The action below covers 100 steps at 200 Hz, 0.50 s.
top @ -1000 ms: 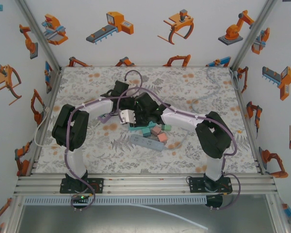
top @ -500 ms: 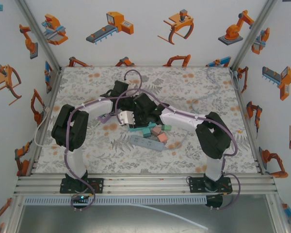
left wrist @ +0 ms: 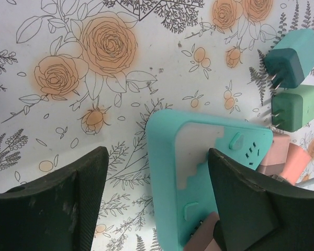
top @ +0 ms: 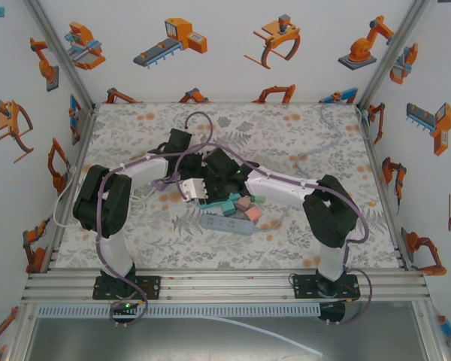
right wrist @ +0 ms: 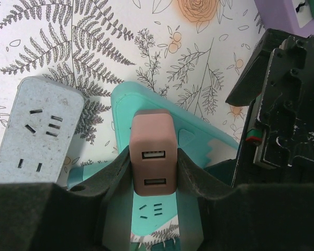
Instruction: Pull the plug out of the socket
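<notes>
Well, on my left wrist feed the left end effector (left wrist: 157, 172) is open. Its left finger (left wrist: 52, 204) stands clear over the flowered desk (left wrist: 68, 42), and its right finger (left wrist: 246, 204) is right at the edge of the teal socket strip (left wrist: 199, 157), which lies flat between the two. I can't tell whether that finger touches it. Further right on that feed, two loose green plugs (left wrist: 295, 83) lie on the desk with their prongs showing, and a couple of pink plugs (left wrist: 288, 159) are just below them.

On the right wrist feed, a grey socket strip (right wrist: 36, 130) lies at the left, just beside the teal one. In the middle the right end effector (right wrist: 153, 162) is closed on the brown-pink plug (right wrist: 152, 136), one finger on each side. The plug stands upright on the teal strip's face, its two USB ports toward the camera, not yet off the socket. The black body of the left arm (right wrist: 282, 104) is close by on the right.
</notes>
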Available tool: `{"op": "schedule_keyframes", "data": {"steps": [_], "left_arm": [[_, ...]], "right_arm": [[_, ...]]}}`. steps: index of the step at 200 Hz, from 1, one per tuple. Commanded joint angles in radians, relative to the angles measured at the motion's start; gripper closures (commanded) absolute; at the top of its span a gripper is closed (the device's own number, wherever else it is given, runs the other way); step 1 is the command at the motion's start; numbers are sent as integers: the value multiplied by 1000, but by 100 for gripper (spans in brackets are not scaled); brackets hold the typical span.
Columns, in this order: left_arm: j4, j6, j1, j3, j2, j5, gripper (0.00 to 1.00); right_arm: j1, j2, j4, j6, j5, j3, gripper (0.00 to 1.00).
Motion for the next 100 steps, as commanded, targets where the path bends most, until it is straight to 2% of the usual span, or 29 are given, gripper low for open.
{"op": "schedule_keyframes", "data": {"steps": [1,15,44,100], "left_arm": [[-173,68,9,-44,74,-45,30],[-144,48,9,-64,74,-22,29],[-91,-1,15,-87,39,26,15],[-65,-47,32,-117,-58,66,15]], "right_arm": [[-5,-25,38,-20,22,4,99],[-7,-18,38,-23,31,4,99],[-9,8,60,-26,19,-8,99],[-14,44,104,-11,-6,-23,99]]}}
